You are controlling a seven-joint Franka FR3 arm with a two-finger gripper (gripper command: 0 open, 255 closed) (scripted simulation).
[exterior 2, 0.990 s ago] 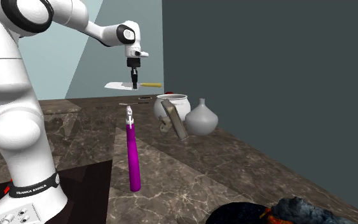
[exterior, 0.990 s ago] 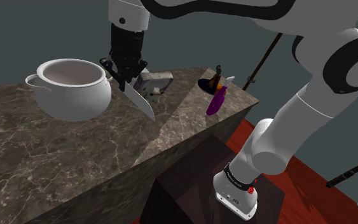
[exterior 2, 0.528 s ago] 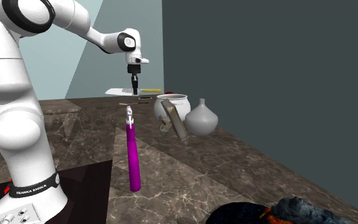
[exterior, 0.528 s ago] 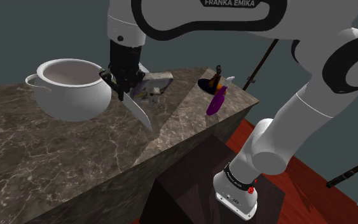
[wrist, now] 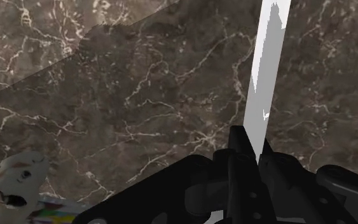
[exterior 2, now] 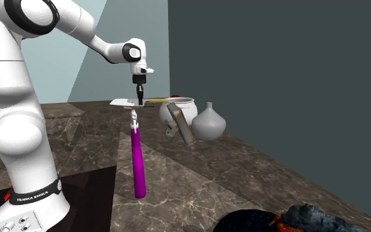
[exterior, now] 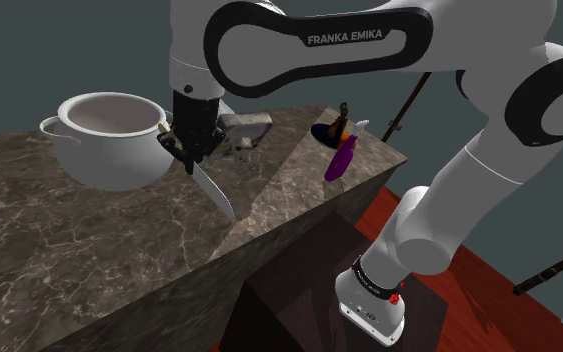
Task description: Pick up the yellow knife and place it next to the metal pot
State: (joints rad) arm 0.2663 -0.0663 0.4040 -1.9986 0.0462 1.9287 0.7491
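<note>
Surface: dark brown marble counter [exterior: 79,250] with pale veining, plain grey wall behind.

The all-black two-finger gripper [exterior: 191,152] is clamped on the yellow-handled, pale-bladed knife [exterior: 215,190]. The fingers are closed on it near where blade meets handle. The knife is carried low over the counter, just beside the white round two-handled pot [exterior: 109,145]. Contact with the marble cannot be determined.

In the second exterior view the knife [exterior 2: 126,102] hangs about level under the gripper [exterior 2: 138,99]. The yellow handle is directed toward the pot [exterior 2: 181,111] and the blade away from it. A grip this close to the middle is judged to have been chosen for balance, so that the knife can be laid flat.

In the wrist view the blade [wrist: 266,70] runs out from the gripper [wrist: 247,145] over bare marble, so the landing spot is judged free.

Step in hand: lowering beside the pot, with release not yet made. The slender purple bottle [exterior 2: 137,165] stands well apart and is not expected to interfere.
</note>
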